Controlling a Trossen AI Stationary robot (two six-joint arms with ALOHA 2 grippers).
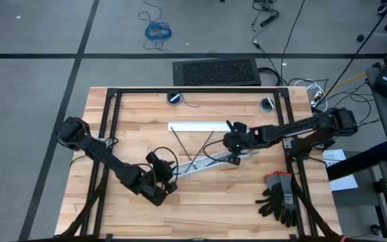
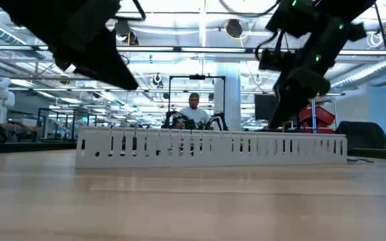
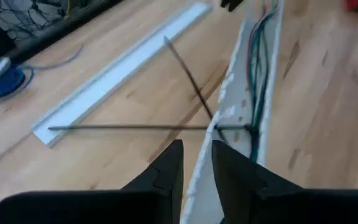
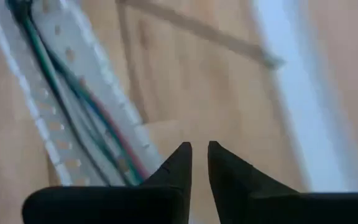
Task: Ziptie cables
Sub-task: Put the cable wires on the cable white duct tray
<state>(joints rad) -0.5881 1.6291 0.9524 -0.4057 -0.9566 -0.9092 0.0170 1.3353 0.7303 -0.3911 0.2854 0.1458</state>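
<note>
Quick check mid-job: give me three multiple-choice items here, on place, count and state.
1. The thin blue, grey and greenish wires lie: A inside the white slotted plastic duct; B beside it; C in a gripper.
2. Long thin dark zipties: A one; B two; C four.
3. Left gripper: A clamps a ziptie; B empty, fingers apart; C clamps wires.
Answers: A, the wires run along the duct's channel; B, two strips meet at the duct; B, nothing sits between its fingers.
</note>
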